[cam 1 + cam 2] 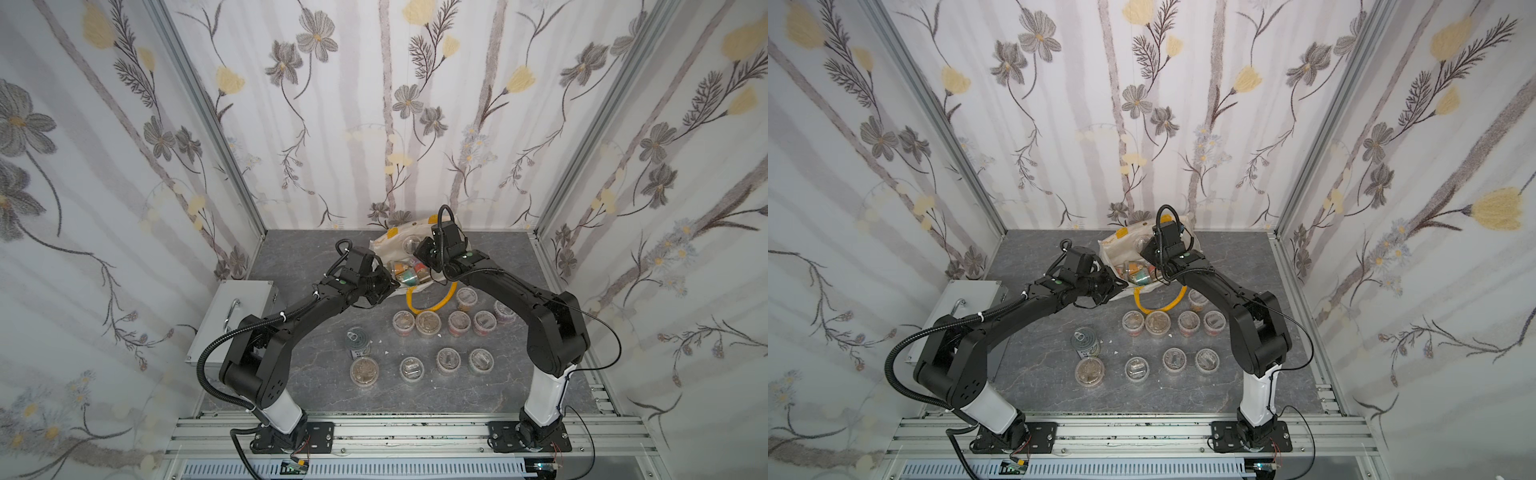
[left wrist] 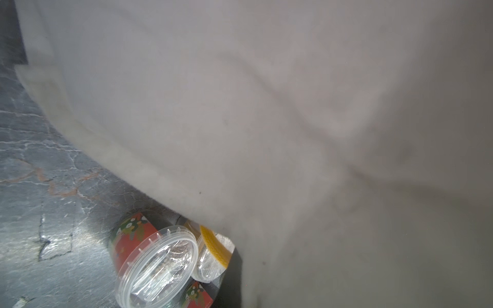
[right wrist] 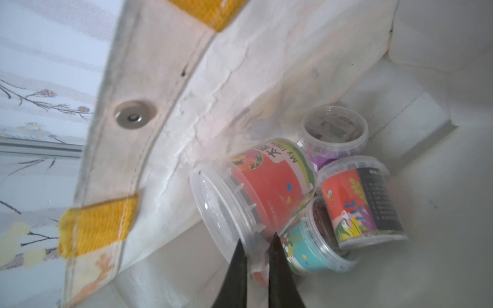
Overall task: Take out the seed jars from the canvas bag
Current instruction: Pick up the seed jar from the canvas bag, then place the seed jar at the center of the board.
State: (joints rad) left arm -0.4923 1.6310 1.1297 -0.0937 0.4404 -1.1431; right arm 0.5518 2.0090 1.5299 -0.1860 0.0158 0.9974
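Right gripper (image 3: 257,237) clamped on the lid rim of a tipped red-labelled clear plastic seed jar (image 3: 269,184) — inside the cream-white, yellow-tabbed canvas bag (image 3: 149,80). Left gripper (image 1: 394,284) closed at its rim.

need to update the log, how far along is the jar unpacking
Done: about ten jars stand on the table. In hand: the right gripper pinches the rim of a red jar inside the bag; the left gripper holds its edge. Left: at least three other jars inside.
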